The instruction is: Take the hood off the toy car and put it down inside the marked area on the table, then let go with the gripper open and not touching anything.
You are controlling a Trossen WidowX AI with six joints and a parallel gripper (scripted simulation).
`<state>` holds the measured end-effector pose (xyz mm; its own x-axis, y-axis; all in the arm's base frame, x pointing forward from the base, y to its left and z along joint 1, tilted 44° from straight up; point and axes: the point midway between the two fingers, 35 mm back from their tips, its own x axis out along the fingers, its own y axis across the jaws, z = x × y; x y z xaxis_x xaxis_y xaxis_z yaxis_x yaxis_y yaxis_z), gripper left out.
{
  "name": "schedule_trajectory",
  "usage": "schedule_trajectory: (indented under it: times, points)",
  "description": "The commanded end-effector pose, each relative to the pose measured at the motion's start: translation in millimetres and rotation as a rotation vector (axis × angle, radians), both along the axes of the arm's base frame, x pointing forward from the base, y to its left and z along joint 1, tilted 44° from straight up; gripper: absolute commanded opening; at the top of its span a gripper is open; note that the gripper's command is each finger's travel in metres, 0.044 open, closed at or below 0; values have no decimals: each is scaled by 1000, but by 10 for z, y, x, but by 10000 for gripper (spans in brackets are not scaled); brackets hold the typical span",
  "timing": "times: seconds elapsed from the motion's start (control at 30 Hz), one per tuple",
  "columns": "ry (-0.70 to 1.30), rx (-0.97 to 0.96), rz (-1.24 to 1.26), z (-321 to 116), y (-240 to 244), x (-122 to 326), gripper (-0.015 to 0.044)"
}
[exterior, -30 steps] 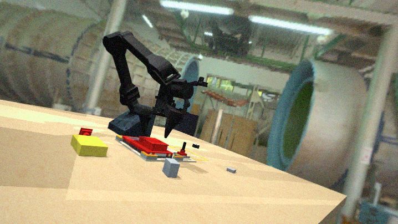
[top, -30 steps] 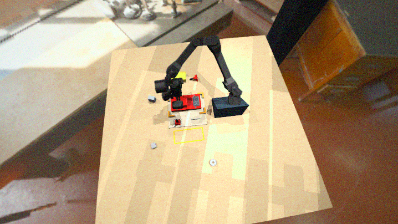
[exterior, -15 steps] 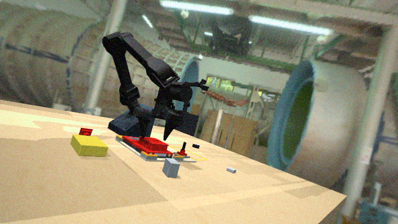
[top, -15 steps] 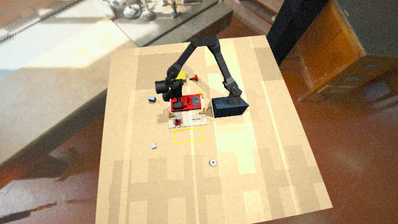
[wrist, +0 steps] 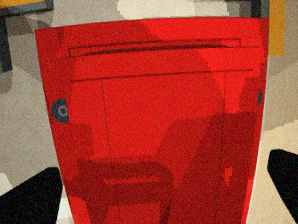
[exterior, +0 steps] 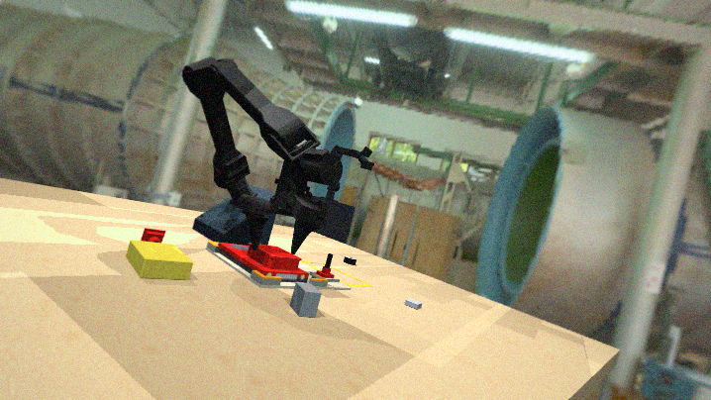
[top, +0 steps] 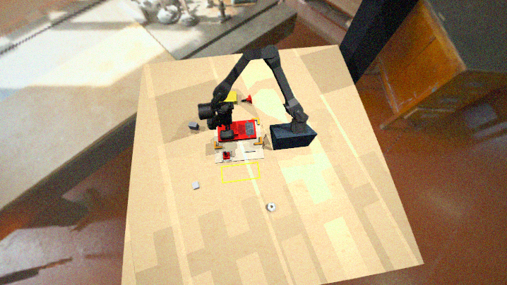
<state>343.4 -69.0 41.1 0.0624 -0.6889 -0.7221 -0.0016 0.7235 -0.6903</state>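
Observation:
The red toy car (top: 241, 132) (exterior: 232, 250) sits between orange corner brackets on a pale plate. Its raised red hood (exterior: 278, 257) (wrist: 145, 100) is on the car's front end, mostly hidden by the arm in the top view. My gripper (exterior: 274, 250) (wrist: 168, 170) is open and empty, pointing down at the hood. One finger shows on either side of the hood in the wrist view; whether they touch it cannot be told. The marked area, a yellow outline (top: 241, 180) (exterior: 369, 285), lies beyond the plate and holds nothing.
A red piece with a black post (top: 226, 155) (exterior: 325, 272) stands on the plate. Around are a yellow block (top: 231, 96) (exterior: 158, 260), a red stemmed part (top: 248, 99) (exterior: 152, 235), two grey blocks (top: 193, 125) (top: 195, 185) and a ring (top: 271, 207).

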Motion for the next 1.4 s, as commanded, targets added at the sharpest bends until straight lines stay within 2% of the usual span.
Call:
schedule_trajectory:
  times: [0.0, 0.73, 0.87, 1.17, 1.37]
  points:
    - [9, -4, 2, -35, -25, -3, 440]
    - [9, -5, 2, -109, -98, 1, 440]
    - [0, -1, 0, -79, -79, 5, 335]
    - [0, -1, 0, -79, -79, 5, 275]
    - [0, 0, 0, -64, -63, 5, 118]
